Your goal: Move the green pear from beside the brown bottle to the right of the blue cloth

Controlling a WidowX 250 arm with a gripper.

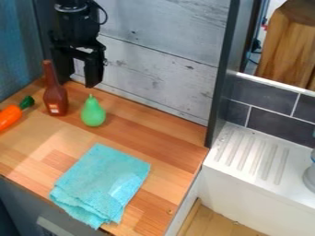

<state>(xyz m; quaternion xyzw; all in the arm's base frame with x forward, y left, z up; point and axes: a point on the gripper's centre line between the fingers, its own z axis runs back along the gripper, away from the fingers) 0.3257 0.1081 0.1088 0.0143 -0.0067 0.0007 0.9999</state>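
The gripper (78,79) hangs at the upper left near the back wall, its two fingers apart and pointing down with nothing between them. Its left finger is just behind a brown bottle (55,99), which stands upright and partly covers it. Below the right finger, a green pear (93,113) stands on the wooden counter (166,133), stem up. An orange carrot (9,117) with a green top lies at the left edge. A folded turquoise cloth (104,179) is spread near the counter's front.
A pale plank wall (160,60) rises behind the counter. At the right, a dark upright post (226,69) divides it from a white ribbed drainboard (255,154). Dark tiles (265,97) and a wooden block (286,46) are beyond, with a grey object (310,177) at the right edge.
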